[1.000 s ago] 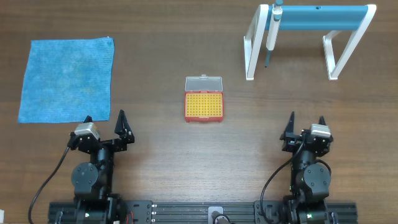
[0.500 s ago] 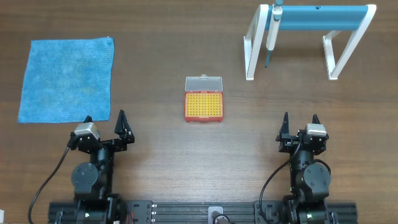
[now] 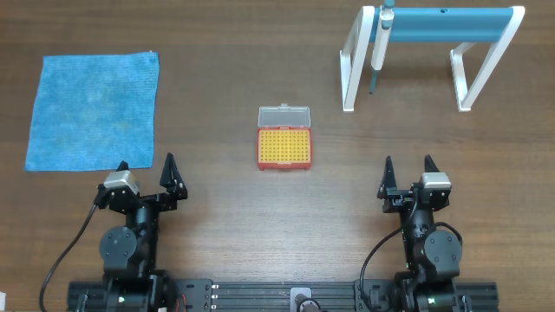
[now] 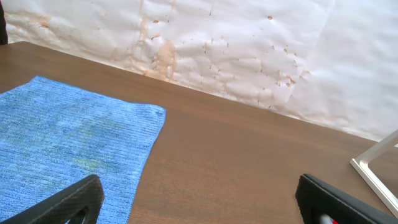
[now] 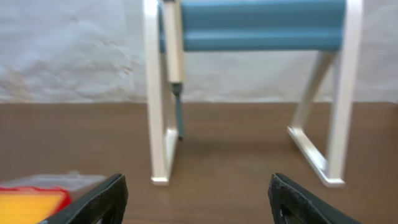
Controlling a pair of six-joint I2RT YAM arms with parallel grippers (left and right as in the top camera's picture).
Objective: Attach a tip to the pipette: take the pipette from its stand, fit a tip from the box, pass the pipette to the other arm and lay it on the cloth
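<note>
The pipette (image 3: 380, 45) hangs from the left end of a white stand with a blue bar (image 3: 442, 24) at the back right; the right wrist view has the pipette (image 5: 176, 81) beside the stand's leg (image 5: 155, 112). A red tip box (image 3: 284, 147) with yellow tips and its clear lid folded back sits mid-table, its corner (image 5: 37, 196) in the right wrist view. A blue cloth (image 3: 94, 110) lies at the back left, also seen as cloth (image 4: 68, 149). My left gripper (image 3: 146, 169) is open near its base. My right gripper (image 3: 407, 173) is open, empty, well short of the stand.
Brown wooden tabletop (image 3: 217, 78) with open room between cloth, box and stand. A white papered wall (image 4: 249, 50) rises behind the table's far edge. A corner of the stand's foot (image 4: 379, 171) shows in the left wrist view.
My right gripper has turned and shifted left and slightly forward on the table. The left arm, pipette, box and cloth have not moved.
</note>
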